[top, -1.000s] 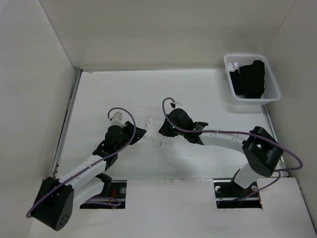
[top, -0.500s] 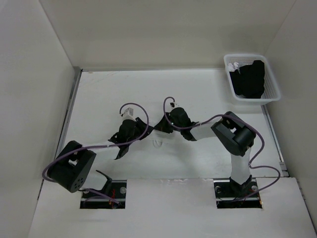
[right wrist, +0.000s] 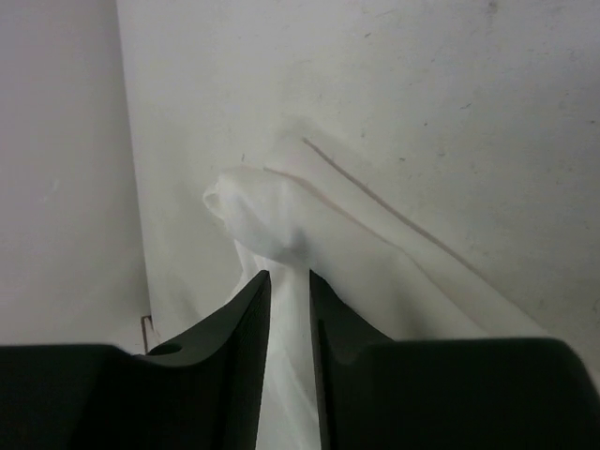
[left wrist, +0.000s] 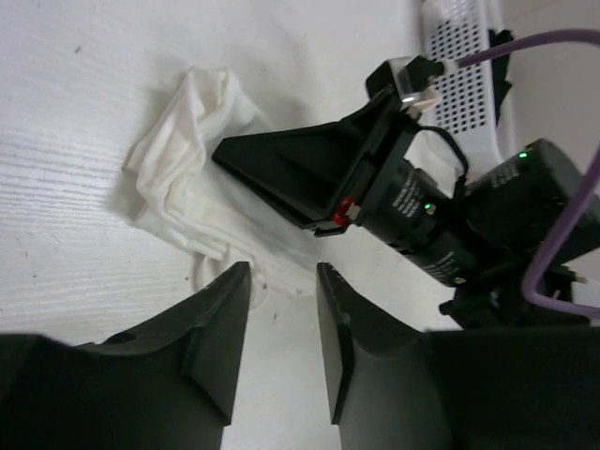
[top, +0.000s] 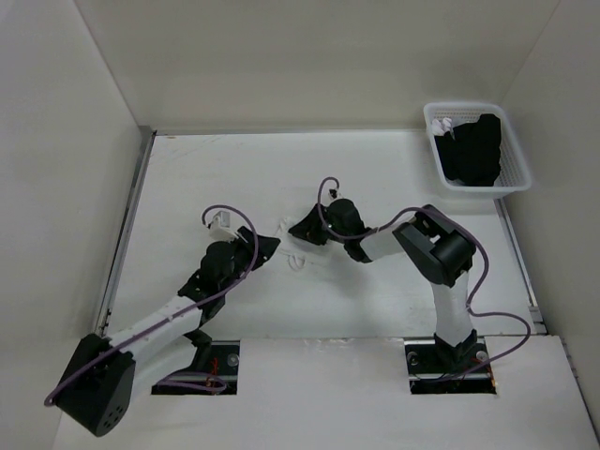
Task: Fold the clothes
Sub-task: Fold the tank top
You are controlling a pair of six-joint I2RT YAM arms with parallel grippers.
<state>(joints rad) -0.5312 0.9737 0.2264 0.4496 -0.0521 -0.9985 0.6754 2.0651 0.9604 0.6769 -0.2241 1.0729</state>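
The clothes, a small white top, lie bunched on the white table between my two grippers, and a thin strap loop shows from above. My left gripper is open just short of the fabric's near edge, with bare table between its fingers. My right gripper sits low over the top from the other side. Its fingers stand a little apart, with white fabric running through the gap and bunched beyond the tips. From above, the left gripper and right gripper nearly meet.
A white mesh basket holding a black garment stands at the back right, also visible as the basket in the left wrist view. White walls close in the table on three sides. The right arm's elbow is raised.
The right gripper's jaws have parted a little as it came down to the fabric. The left arm is back almost in its earlier pose, with its gripper still by the clothes.
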